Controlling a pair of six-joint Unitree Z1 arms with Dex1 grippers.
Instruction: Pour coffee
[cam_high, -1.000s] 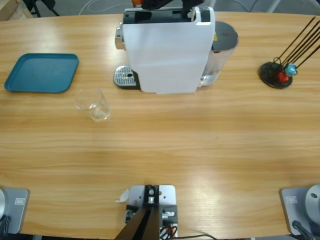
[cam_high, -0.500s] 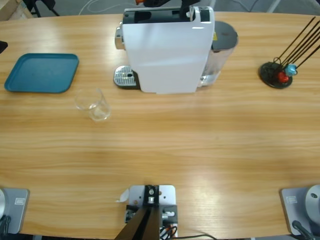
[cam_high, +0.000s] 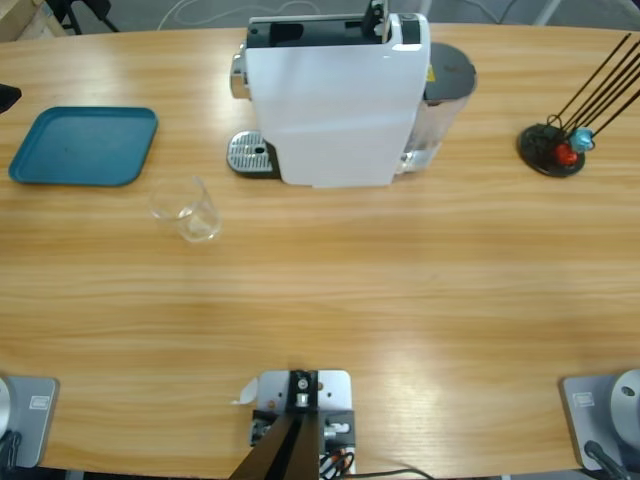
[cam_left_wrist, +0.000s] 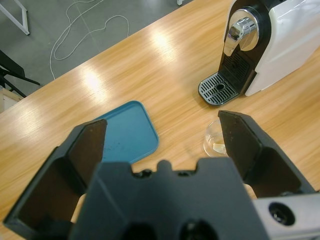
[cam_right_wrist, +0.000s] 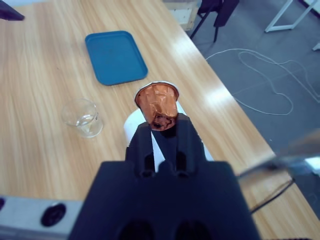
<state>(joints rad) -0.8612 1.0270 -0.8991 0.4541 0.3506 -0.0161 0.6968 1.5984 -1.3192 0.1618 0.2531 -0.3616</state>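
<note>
Currently, blue tray (cam_high: 85, 146) seen at table's (cam_high: 400, 290) left. Left gripper (cam_left_wrist: 165, 137) held above it, jaws spread wide, nothing between. Glass tumbler (cam_high: 187, 210) stood right of tray, no coffee inside. White coffee machine (cam_high: 335, 98) placed further right. Right gripper (cam_right_wrist: 162, 131) poised above machine, jaws clamped on copper capsule (cam_right_wrist: 158, 104).

Wooden counter (cam_high: 400, 290) carries a white coffee machine (cam_high: 335, 100) at the far edge, a teal tray (cam_high: 85, 146) at one end, a clear glass tumbler (cam_high: 187, 210) near the tray, and a black stick holder (cam_high: 552, 150) at the opposite end.
</note>
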